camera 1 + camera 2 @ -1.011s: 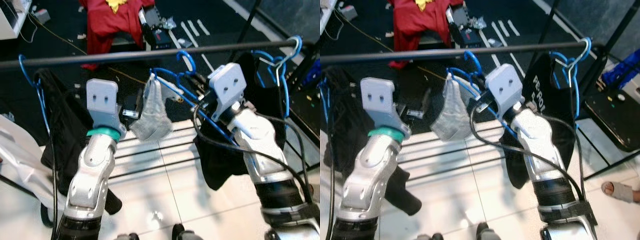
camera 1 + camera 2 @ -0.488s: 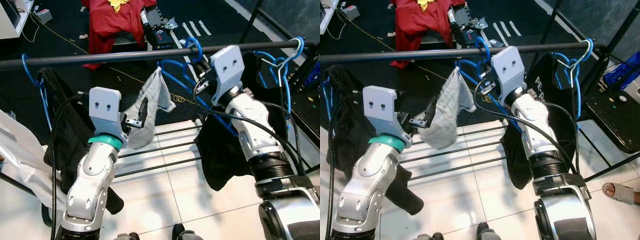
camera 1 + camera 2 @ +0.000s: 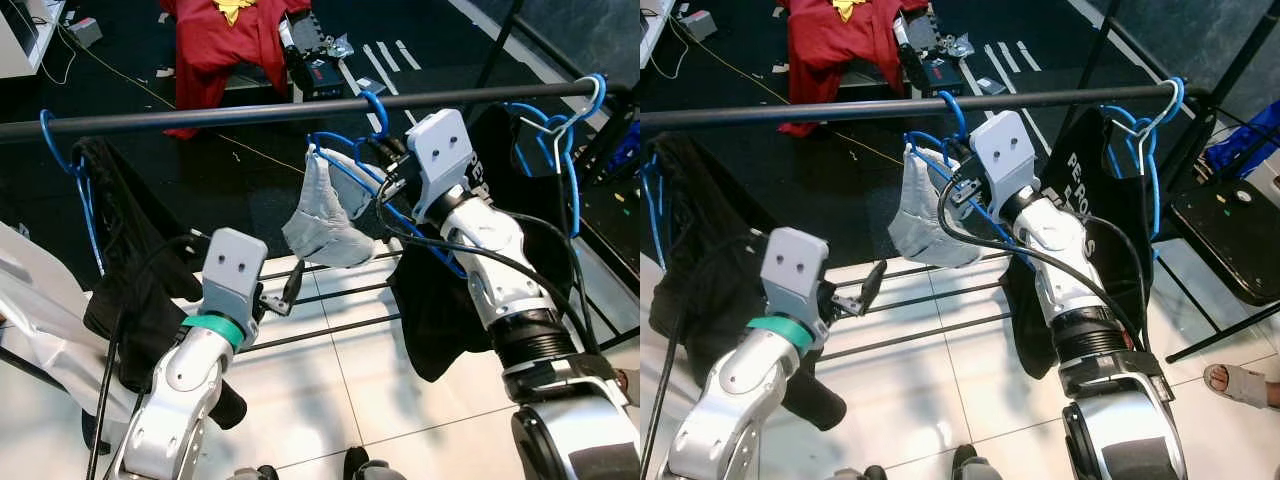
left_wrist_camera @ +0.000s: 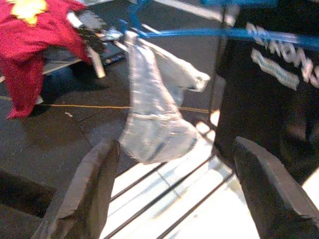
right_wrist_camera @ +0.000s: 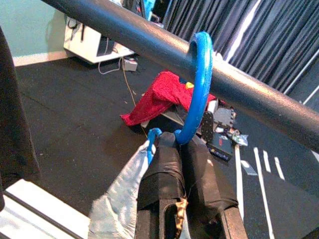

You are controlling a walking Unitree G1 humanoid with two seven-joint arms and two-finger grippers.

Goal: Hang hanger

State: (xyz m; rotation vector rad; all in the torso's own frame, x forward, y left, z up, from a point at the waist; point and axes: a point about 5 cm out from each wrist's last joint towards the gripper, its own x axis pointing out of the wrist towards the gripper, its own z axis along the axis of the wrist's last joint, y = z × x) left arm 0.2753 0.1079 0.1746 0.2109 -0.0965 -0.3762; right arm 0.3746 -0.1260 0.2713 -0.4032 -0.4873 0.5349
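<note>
**Hook over the rail, grip not yet let go**

On the black rail (image 3: 200, 115) that runs left to right across the scene, the blue hanger (image 3: 345, 160) sits near the middle, its hook (image 5: 199, 84) curled over the top of the bar. The right gripper (image 5: 182, 164) is clamped tight on the hanger's neck just below the hook, fingers pressed together around it. Holding there, so close to the hook, looks chosen to steer the curl onto the rail without the frame swinging.

A grey cloth (image 3: 322, 210) droops from the hanger's left arm, bunched and hanging straight down. The hanger's long axis runs roughly along the rail, slightly slanted, with the hook pointing up and the shoulders spreading left and right beneath it.

The left gripper (image 4: 169, 184) sits lower and nearer, to the left, its fingers spread wide and holding nothing, aimed toward the cloth. It seems to be moving in toward the cloth.

Other garments are on the rail: a black shirt (image 3: 125, 260) at far left, and a black printed shirt (image 3: 1110, 190) on blue hangers to the right. A red cloth (image 3: 225, 40) is draped over a low stand beyond.
</note>
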